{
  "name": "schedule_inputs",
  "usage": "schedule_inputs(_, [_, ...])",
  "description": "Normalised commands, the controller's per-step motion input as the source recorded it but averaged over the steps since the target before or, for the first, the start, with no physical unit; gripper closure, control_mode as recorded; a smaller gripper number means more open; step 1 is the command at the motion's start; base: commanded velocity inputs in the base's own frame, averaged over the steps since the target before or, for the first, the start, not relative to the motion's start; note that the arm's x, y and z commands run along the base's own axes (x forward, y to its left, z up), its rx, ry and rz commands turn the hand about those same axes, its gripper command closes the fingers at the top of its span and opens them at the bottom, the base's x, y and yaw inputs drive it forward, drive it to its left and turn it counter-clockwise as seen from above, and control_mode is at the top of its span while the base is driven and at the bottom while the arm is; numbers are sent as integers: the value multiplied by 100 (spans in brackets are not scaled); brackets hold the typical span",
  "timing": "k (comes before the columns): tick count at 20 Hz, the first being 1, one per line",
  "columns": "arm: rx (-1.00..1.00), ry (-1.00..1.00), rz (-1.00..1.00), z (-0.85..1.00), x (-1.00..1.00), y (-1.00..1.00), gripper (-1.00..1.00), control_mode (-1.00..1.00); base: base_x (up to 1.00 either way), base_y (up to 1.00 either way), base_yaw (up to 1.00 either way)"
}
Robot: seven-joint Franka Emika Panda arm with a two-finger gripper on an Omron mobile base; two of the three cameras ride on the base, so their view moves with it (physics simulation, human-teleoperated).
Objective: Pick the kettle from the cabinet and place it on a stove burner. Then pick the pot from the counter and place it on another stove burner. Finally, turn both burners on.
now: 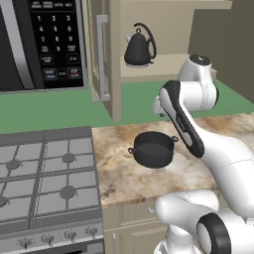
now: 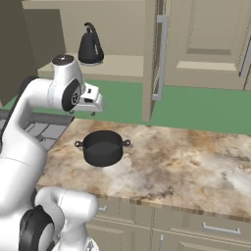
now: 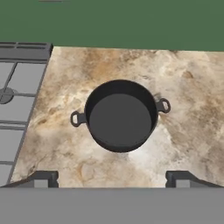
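Note:
The small black kettle (image 1: 139,47) (image 2: 90,48) stands upright on the lower shelf of the open cabinet (image 1: 115,74) (image 2: 122,66). The wide dark pot (image 1: 153,148) (image 2: 102,147) (image 3: 120,114) sits empty on the marbled counter (image 1: 119,176) (image 2: 186,157) (image 3: 188,87), right of the stove. My gripper (image 3: 111,179) (image 2: 84,111) hangs open above the pot, pointing down, well clear of it and below the kettle's shelf. Its fingertips (image 3: 43,178) stand wide apart with nothing between them. The grey burners (image 1: 68,158) (image 3: 4,94) lie under bare grates.
The cabinet door (image 1: 101,54) (image 2: 153,59) stands swung open, its silver bar handle facing the room. A microwave (image 1: 44,44) hangs above the stove. Stove knobs (image 1: 48,239) line the range front. Closed wall cabinets (image 2: 206,44) are at the right.

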Motion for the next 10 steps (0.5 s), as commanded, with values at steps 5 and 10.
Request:
schedule_inputs(5, [0,-11,0,15,-8,0,-100,-100,0,0,0])
schedule_inputs(10, [0,-15,0,20,-10,0,-100,-100,0,0,0])
